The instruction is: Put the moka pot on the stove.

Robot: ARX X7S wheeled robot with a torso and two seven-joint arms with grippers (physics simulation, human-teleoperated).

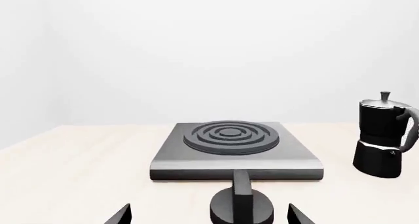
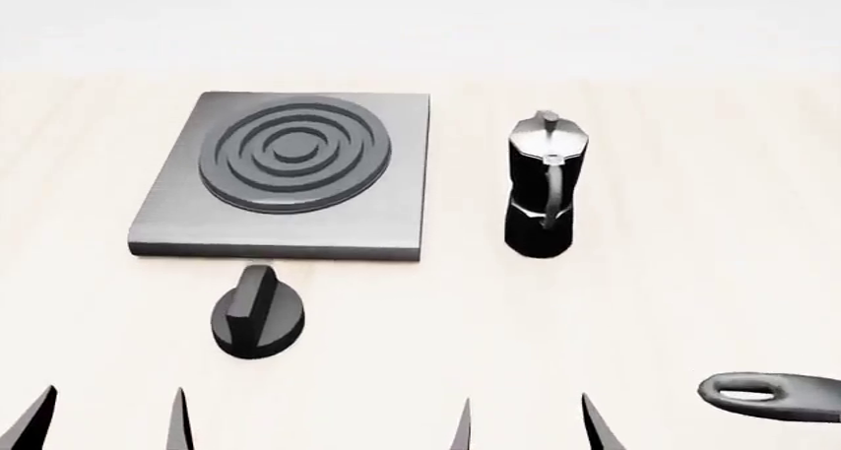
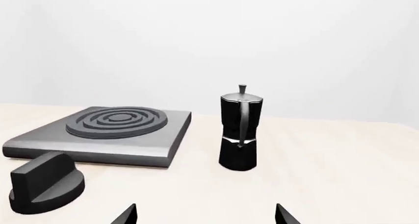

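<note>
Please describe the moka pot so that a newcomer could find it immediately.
Find the grey square stove on the pale table. The moka pot stands upright beside it, apart. Only it is tall and faceted, with a silvery lid.

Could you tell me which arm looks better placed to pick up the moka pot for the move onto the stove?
Probably the right. In the head view the moka pot stands right of the stove, roughly ahead of the open right tool. The left tool sits in front of the knob, farther off.
</note>
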